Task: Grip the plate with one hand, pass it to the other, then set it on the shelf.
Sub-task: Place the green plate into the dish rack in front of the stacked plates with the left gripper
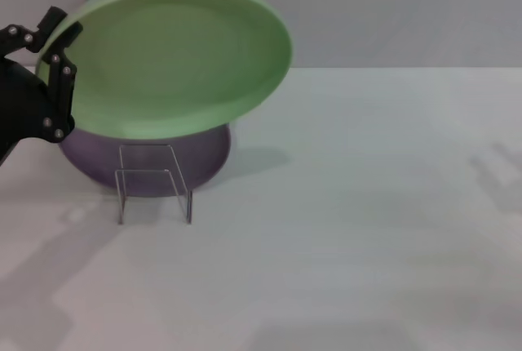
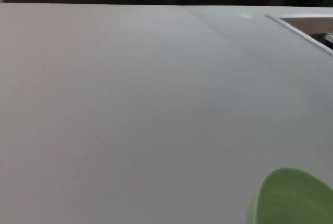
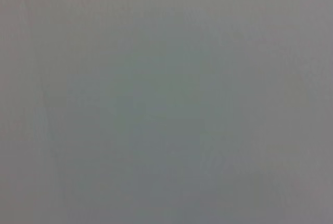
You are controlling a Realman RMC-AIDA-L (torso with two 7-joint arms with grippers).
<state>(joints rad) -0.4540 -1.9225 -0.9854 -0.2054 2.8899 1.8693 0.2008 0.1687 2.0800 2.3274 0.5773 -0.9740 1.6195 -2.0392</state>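
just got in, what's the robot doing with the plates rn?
The left gripper is shut on the left rim of the pale green plate, holding it tilted in the air above the wire rack. A purple plate already leans in the rack, with blue and red rims behind. The right gripper is not in view. The green plate is not yet racked.
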